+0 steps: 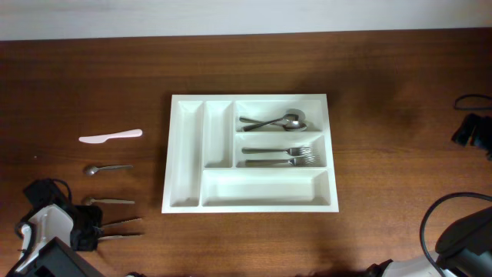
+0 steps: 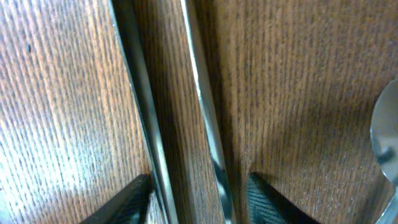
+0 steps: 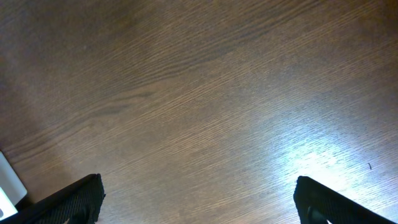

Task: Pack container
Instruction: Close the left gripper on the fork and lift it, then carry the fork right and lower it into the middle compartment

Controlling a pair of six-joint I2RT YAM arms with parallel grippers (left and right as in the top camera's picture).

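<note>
At eight o'clock on the table [image 1: 384,77], the left gripper [image 2: 198,180] has its jaws apart, straddling two slim metal handles [image 2: 202,106]. The container [image 1: 265,188] lies at centre, with spoons [image 1: 273,121] and forks [image 1: 280,156] in its two-o'clock compartments. At three o'clock, the right gripper [image 3: 196,193] hangs spread wide above the wood.

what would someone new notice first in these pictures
The big white container sits mid-table, with spoons in its upper right compartment and forks in the one below; its other compartments look bare. Left of it lie a pale plastic knife and two small spoons. At the near left corner the left gripper straddles two slim metal pieces.
</note>
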